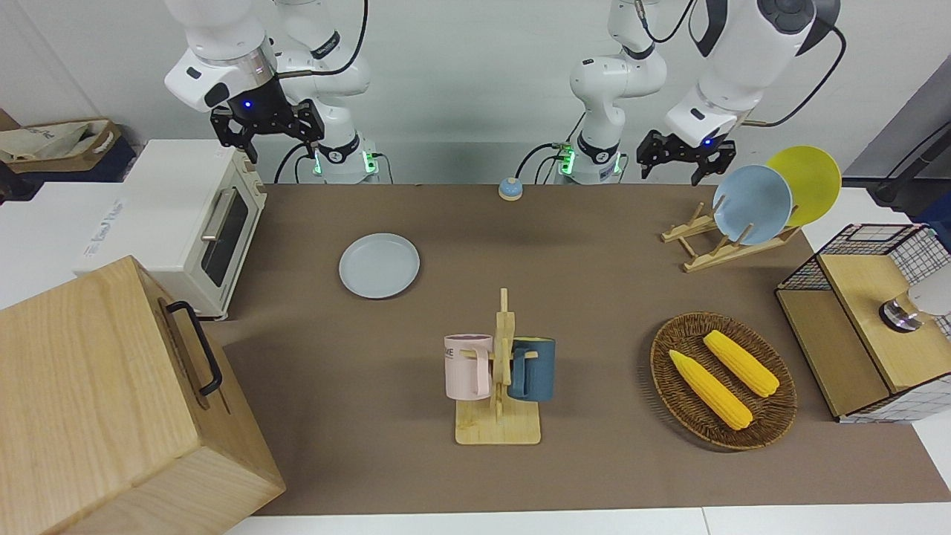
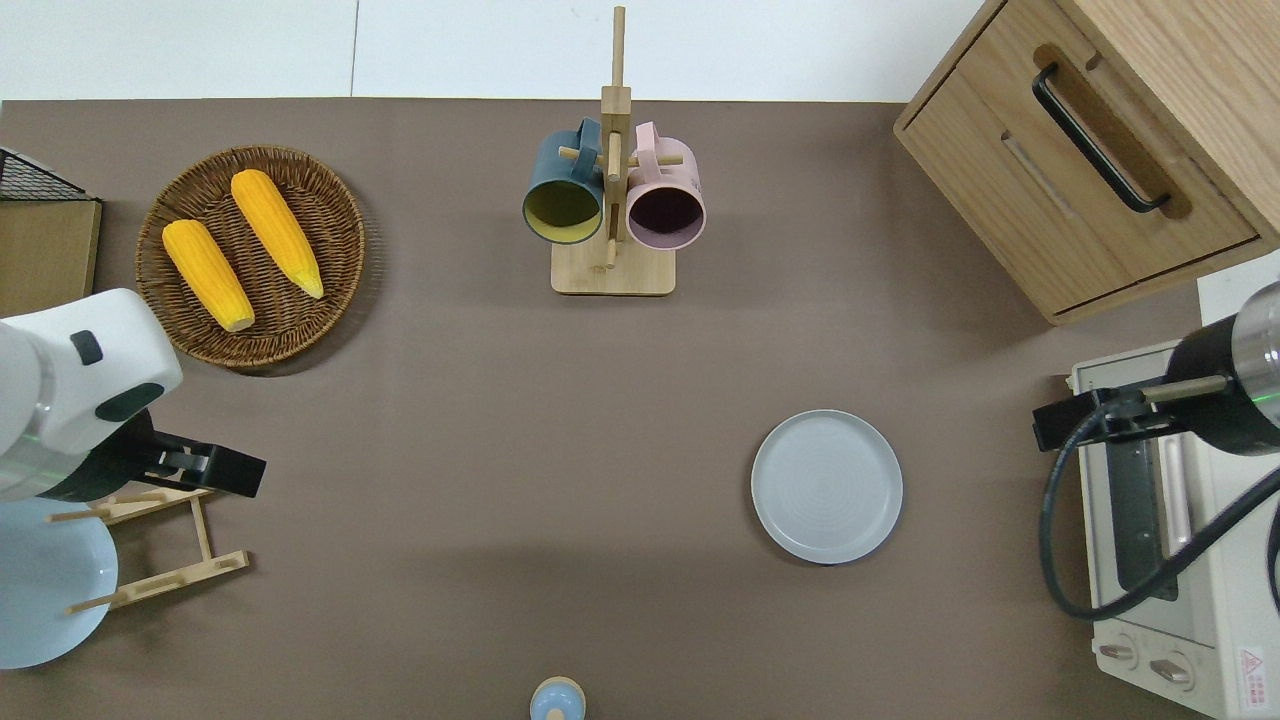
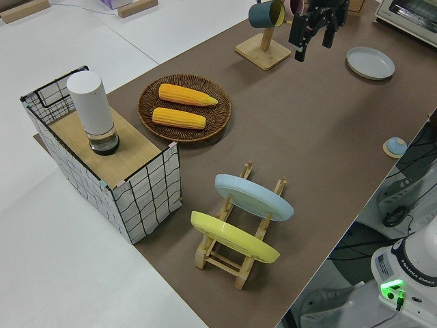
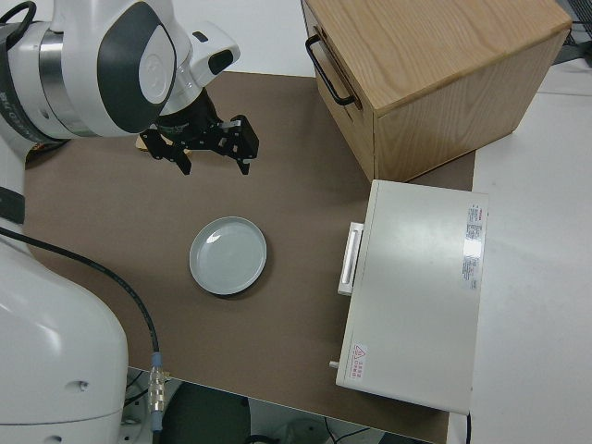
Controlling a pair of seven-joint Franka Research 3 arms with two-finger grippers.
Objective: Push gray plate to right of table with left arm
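Pale gray plate (image 1: 379, 265), brown table (image 1: 594, 297)

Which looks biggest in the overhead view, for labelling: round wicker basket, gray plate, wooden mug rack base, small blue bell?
1. Round wicker basket, the widest.
2. Round pale gray plate.
3. Flat wooden mug rack base, partly hidden by the mugs, so its place is less sure.
4. Small blue bell, cut off by the picture's edge.
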